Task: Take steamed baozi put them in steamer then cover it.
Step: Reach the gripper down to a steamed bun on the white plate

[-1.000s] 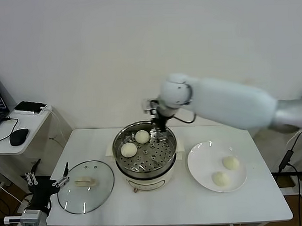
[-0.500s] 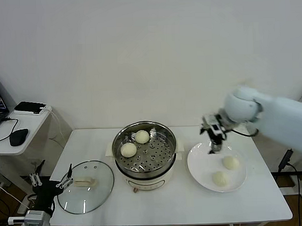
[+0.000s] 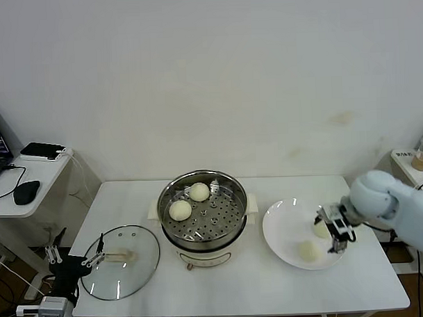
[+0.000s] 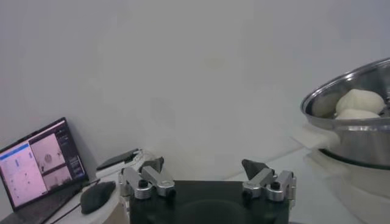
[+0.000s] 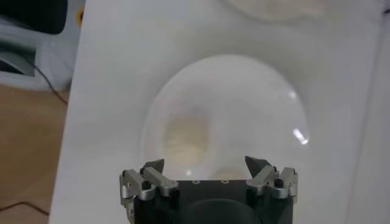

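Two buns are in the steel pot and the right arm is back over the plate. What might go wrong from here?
1. The open right gripper hangs by the two round cream-white buns lying close together on the flat white plate; closing on one may nudge the other.
2. The round steel steamer pot holds two buns at its left rear; a careless drop could land on them.
3. The clear glass lid lies near the table's left edge, beside the open left gripper.

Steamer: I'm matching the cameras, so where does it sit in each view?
Head view: the steamer stands mid-table, between the cover and the plate.
Left wrist view: beyond the left end effector, cut off by the frame edge.
Right wrist view: beyond the plate, only partly in view at the top edge.
Shared landmark: the two baozi inside it, in the head and left wrist views.
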You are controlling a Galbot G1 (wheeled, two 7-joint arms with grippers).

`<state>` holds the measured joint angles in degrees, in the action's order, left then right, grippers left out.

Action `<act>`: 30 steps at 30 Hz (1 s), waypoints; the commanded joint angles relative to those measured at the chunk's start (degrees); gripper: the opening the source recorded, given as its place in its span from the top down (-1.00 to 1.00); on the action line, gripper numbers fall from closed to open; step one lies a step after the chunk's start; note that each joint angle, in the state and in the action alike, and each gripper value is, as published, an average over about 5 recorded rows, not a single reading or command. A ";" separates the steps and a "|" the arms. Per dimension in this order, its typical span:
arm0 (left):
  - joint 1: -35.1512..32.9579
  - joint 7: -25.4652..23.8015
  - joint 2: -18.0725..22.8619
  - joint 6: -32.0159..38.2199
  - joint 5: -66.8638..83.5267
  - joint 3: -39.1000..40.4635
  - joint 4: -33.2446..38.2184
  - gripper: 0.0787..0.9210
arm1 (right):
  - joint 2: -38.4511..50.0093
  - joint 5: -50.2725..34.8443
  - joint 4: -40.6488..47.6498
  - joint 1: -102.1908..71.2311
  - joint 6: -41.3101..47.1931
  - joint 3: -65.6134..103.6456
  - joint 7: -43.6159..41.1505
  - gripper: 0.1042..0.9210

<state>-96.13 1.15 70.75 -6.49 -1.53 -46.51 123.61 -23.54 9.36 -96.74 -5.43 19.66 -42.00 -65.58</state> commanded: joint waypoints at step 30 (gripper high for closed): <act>0.48 -0.13 -0.05 -0.06 0.06 -1.07 -1.29 -0.77 | -10.66 2.87 11.44 -8.30 2.63 3.65 4.34 -0.48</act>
<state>-95.67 1.03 70.72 -6.54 -1.47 -47.57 122.40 -32.69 12.15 -86.82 -13.45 21.67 -38.34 -61.66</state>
